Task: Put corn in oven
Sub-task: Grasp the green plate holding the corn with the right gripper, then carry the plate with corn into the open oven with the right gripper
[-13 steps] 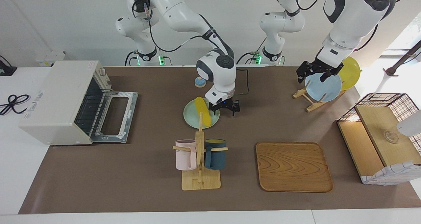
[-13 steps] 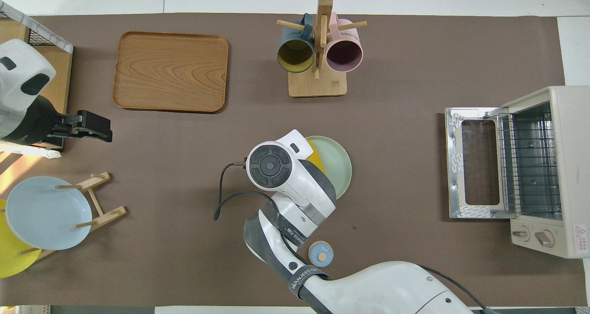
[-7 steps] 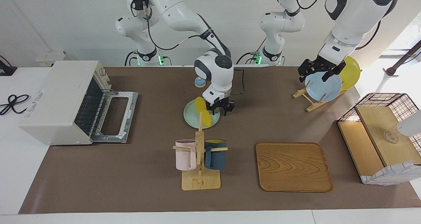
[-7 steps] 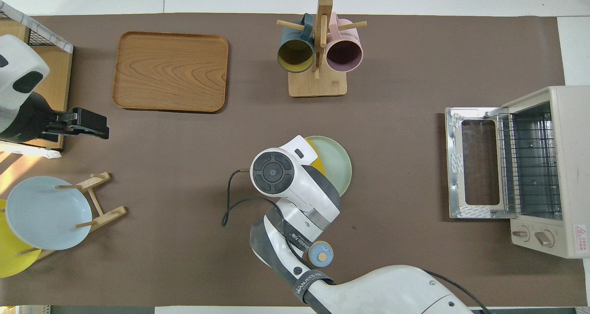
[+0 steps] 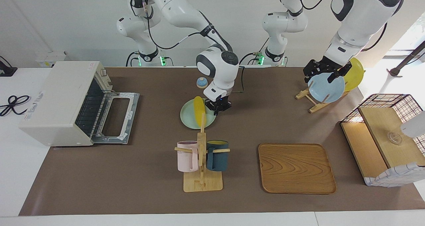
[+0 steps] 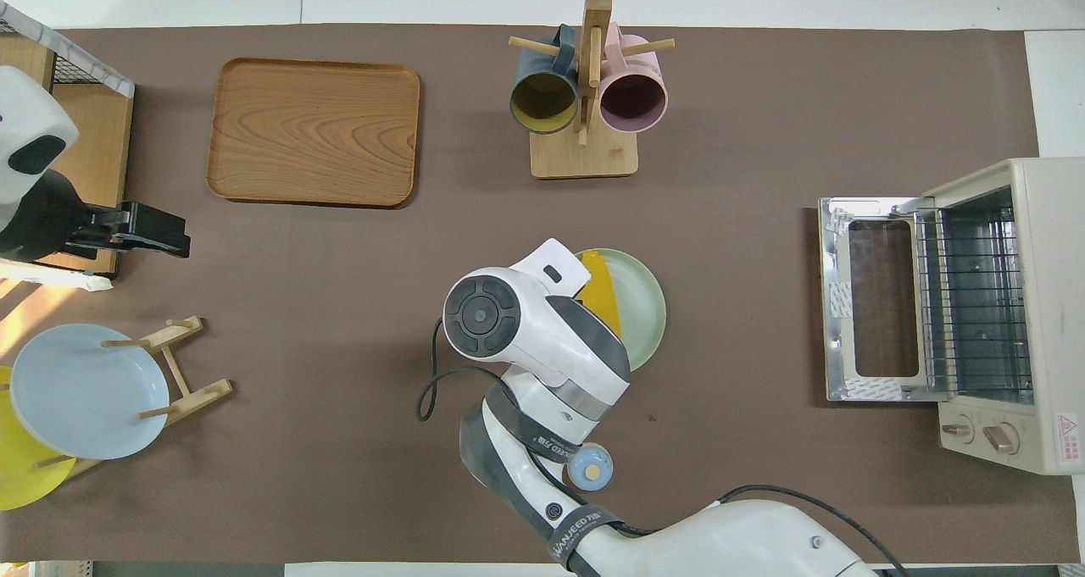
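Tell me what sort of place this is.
Probably a robotics lab staged as a kitchen: two Franka arms behind a brown-covered table, with a toaster oven, its door down, a mug tree and a plate rack.

Right arm hides half the corn [image 6: 604, 302] in overhead view.

A robot lab: two white arms [image 5: 186, 12] at a paper-covered table [image 5: 132, 173].

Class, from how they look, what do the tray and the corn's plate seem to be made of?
Tray: wood, or a wood-look laminate, matte, shown by curving grain lines. Plate: likely ceramic or plastic, smooth pale green, uniform colour with no grain.
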You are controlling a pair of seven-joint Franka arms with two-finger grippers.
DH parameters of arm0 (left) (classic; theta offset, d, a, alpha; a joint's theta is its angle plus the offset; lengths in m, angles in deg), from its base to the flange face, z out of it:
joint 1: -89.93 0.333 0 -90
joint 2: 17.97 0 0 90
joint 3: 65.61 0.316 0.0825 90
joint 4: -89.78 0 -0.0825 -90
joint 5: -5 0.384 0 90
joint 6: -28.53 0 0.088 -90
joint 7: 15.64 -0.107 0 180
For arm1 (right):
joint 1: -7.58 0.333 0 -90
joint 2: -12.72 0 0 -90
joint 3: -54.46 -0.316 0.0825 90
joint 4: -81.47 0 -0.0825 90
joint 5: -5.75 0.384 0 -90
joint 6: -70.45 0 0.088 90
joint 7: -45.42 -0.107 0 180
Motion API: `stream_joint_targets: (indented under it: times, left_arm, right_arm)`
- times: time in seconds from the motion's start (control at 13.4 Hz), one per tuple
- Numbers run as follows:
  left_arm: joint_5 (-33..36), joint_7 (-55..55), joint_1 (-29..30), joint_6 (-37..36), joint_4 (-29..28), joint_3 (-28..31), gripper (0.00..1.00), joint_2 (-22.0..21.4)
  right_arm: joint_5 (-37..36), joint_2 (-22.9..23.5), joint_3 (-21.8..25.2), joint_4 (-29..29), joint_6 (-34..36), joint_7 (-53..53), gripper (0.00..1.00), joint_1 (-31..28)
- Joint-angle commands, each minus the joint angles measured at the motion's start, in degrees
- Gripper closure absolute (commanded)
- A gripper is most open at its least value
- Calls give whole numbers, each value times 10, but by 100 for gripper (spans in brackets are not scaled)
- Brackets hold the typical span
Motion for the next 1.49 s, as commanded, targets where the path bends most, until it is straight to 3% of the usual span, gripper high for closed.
stream_joint_targets:
  times: [0.0, 0.45, 0.6, 1.04, 1.42]
  left_arm:
    - [12, -7, 10, -5, -4, -9, 0, -5]
    - [12, -4, 9, 9, -12, -9, 0, -5]
    - [11, -7, 9, 7, -12, -9, 0, -5]
    - [12, -6, 2, 5, -11, -8, 0, -6]
    - [12, -6, 9, 5, -11, -6, 0, -6]
  right_arm:
    - [-25, 3, -3, -41, 55, 3, 100, -7]
    - [-58, 6, 2, -74, 142, 23, 100, -17]
    - [-60, -5, 2, -64, 144, 29, 100, -49]
    - [-47, -169, 0, 87, 137, 149, 100, -190]
    - [-35, -206, 1, 127, 133, 222, 100, -300]
